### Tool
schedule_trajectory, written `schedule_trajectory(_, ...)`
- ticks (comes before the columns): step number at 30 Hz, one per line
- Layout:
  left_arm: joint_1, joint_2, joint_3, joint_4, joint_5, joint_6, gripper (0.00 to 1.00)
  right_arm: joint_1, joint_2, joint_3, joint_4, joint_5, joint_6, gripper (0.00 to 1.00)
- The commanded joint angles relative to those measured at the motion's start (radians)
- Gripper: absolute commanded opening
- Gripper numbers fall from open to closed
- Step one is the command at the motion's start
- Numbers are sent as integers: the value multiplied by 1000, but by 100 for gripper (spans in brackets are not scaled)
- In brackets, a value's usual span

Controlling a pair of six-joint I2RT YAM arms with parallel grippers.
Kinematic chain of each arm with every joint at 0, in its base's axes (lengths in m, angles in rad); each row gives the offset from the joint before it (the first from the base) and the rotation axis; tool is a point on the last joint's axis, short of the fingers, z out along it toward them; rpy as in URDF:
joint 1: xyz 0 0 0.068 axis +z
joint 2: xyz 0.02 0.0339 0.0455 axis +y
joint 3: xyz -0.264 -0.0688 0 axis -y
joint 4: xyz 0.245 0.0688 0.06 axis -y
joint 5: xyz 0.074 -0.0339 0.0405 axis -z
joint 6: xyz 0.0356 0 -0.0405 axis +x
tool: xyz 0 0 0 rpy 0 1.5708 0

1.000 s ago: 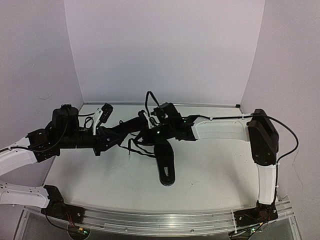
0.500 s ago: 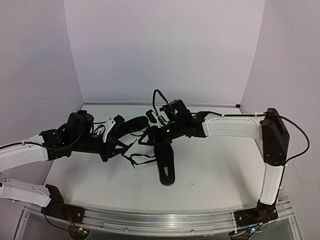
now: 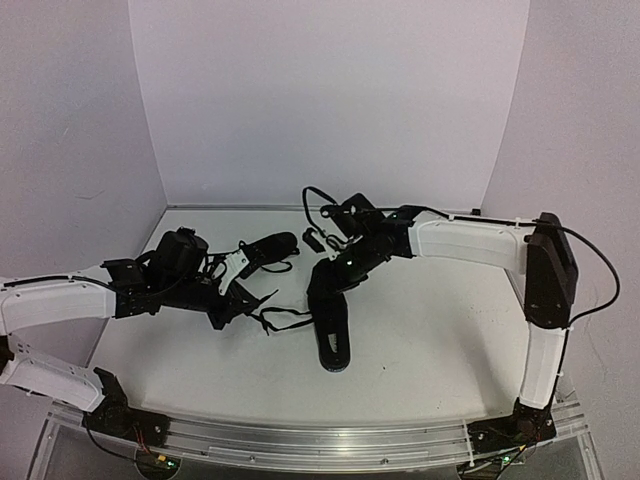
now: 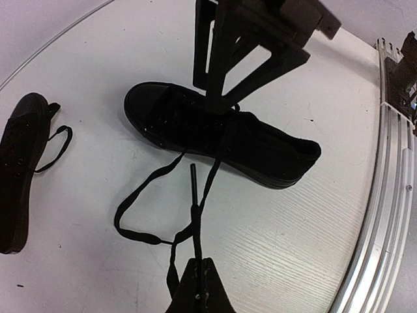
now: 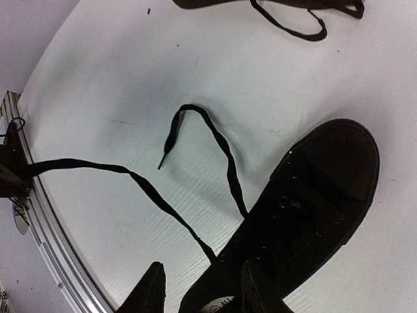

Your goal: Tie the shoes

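One black shoe (image 3: 333, 335) lies mid-table, heel toward the near edge. The other shoe (image 3: 268, 247) lies farther back on the left. My left gripper (image 3: 262, 297) is shut on a thin black lace (image 4: 194, 215) just behind its tip, and that lace runs up to the near shoe (image 4: 260, 147). Its second lace (image 4: 140, 195) curls loose on the table. My right gripper (image 5: 202, 290) stands open over the shoe's (image 5: 313, 202) laced top with nothing between its fingers (image 5: 148, 290). In the top view the right gripper (image 3: 322, 283) hides the shoe's toe end.
The white table (image 3: 430, 330) ends at a metal rail (image 3: 330, 440) along the near edge. Pale walls close in the back and sides. The far shoe's laces (image 5: 296, 23) lie loose beside it.
My right gripper has opened and shifted right to above the near shoe. The left arm has moved right and nearer with the lace still pinched. The far shoe has come into fuller view.
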Motion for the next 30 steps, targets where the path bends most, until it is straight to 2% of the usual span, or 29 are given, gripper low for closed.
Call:
schedule_trajectory(1,-5,-7,12,58,-19,46,0,5,59,59,-66,21,-49,37)
schedule_trajectory(14,-5,9,6,73,-6,55,0,7,134,105,-137,109,-99,31)
schedule_trajectory(20,-6,25,10,84,0,57,0,5,133,105,-147,172,-110,31)
schedule_trajectory(25,-5,40,18,89,12,57,0,6,137,109,-147,201,-126,37)
schedule_trajectory(30,-5,47,20,94,18,54,0,6,140,115,-157,243,-145,37)
